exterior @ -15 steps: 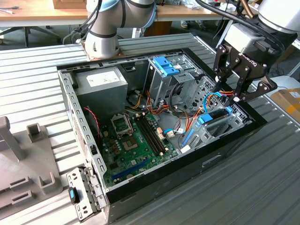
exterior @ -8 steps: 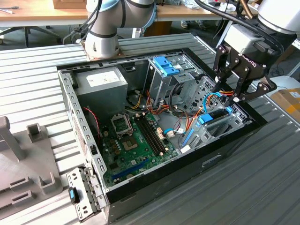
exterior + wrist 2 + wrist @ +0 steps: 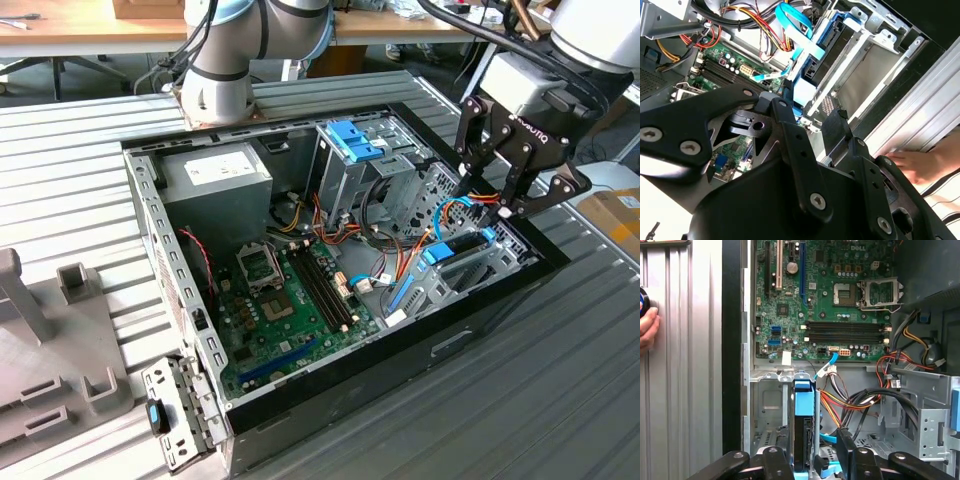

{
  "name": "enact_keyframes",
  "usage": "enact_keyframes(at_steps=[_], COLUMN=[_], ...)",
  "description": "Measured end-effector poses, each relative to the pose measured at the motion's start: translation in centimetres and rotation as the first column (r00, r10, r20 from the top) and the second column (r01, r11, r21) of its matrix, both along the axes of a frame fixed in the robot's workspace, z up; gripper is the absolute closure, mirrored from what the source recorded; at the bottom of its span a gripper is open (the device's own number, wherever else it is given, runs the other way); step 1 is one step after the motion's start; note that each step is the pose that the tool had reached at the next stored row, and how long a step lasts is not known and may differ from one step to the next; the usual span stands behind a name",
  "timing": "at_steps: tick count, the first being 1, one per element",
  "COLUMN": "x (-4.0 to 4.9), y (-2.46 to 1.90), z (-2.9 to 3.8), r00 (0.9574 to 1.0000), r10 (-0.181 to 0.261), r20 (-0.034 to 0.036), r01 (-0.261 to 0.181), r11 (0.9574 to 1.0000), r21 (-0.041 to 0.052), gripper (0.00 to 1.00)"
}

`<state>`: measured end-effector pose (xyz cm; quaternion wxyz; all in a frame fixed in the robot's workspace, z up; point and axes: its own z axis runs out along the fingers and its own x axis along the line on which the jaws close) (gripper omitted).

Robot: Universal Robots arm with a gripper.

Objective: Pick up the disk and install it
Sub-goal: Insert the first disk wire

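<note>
The disk (image 3: 458, 247) is black with bright blue rails and sits on edge in the metal drive bay (image 3: 470, 275) at the exterior view's right end of the open computer case. In the first wrist view the disk (image 3: 804, 440) shows its blue tab toward the motherboard. My gripper (image 3: 488, 200) hangs just above it, open. Its two black fingers (image 3: 847, 452) stand on either side of the disk with a gap on each side, and nothing is held. The second wrist view shows the disk (image 3: 822, 55) in its bay beyond one finger (image 3: 837, 130).
The case holds a green motherboard (image 3: 285, 300), a grey power supply (image 3: 215, 180), a tall grey cage with a blue latch (image 3: 350, 140), and loose coloured cables (image 3: 850, 400) beside the bay. A person's hand (image 3: 646, 325) rests on the ribbed table outside the case wall.
</note>
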<state>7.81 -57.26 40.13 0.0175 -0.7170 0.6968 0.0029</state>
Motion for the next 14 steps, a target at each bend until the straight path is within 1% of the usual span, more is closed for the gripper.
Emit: enact_keyframes(at_steps=[1, 4, 9, 14], x=[0.06, 0.28, 1.49, 2.47], y=[0.0, 0.0, 0.09, 0.21], z=[0.0, 0.0, 0.0, 0.0], r00=[0.9999, 0.9992, 0.9972, 0.9954], r10=[0.015, 0.04, 0.075, 0.096], r20=[-0.0002, -0.0007, -0.002, -0.0027], r01=[-0.015, -0.04, -0.075, -0.096], r11=[0.9999, 0.9992, 0.9972, 0.9954], r21=[0.0, 0.0, 0.0001, 0.0001], gripper=[0.5, 0.5, 0.5, 0.5])
